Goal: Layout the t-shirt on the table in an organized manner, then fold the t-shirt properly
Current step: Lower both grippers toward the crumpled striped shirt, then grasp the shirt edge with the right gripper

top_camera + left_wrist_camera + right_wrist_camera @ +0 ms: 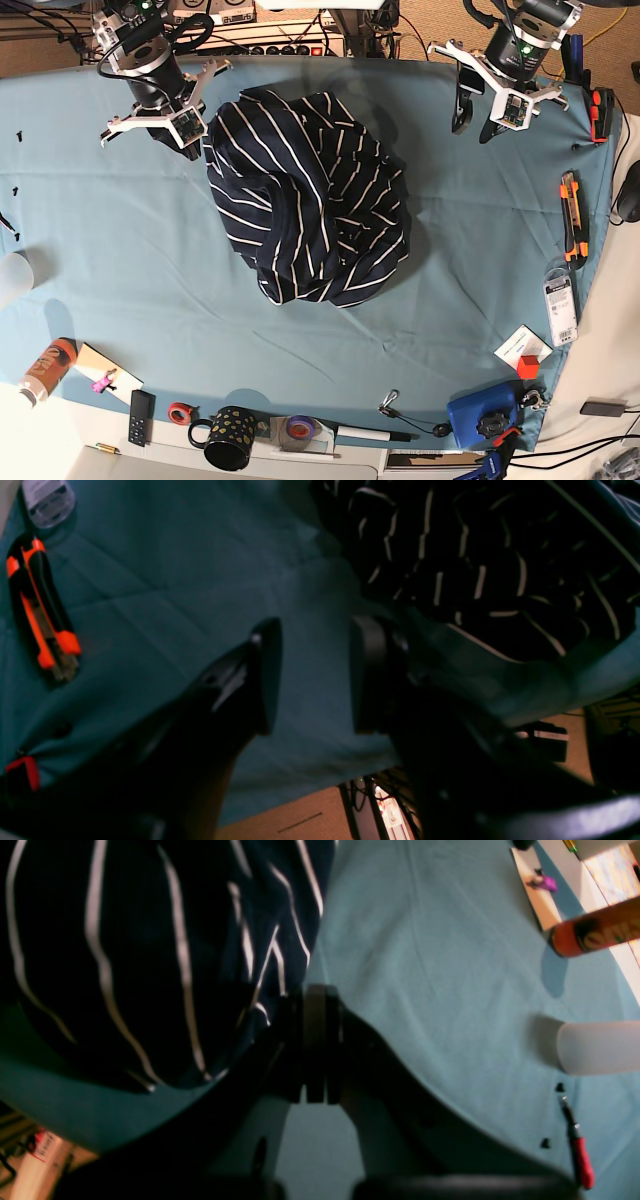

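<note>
A crumpled shirt [310, 195] lies mid-counter [120, 250] on teal cloth, tools along the edges; the left jaws [312, 675] gape empty, the right jaws [316, 1040] are closed empty.

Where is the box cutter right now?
In the base view, the orange box cutter lies near the table's right edge, below the open left gripper, clear of the t-shirt.

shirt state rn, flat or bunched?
Bunched. The t-shirt sits in a crumpled heap on the table, stripes running every direction.

Bare table [110, 260] flanks the t-shirt [305, 200] (a utility knife [571, 215] edges the side).
</note>
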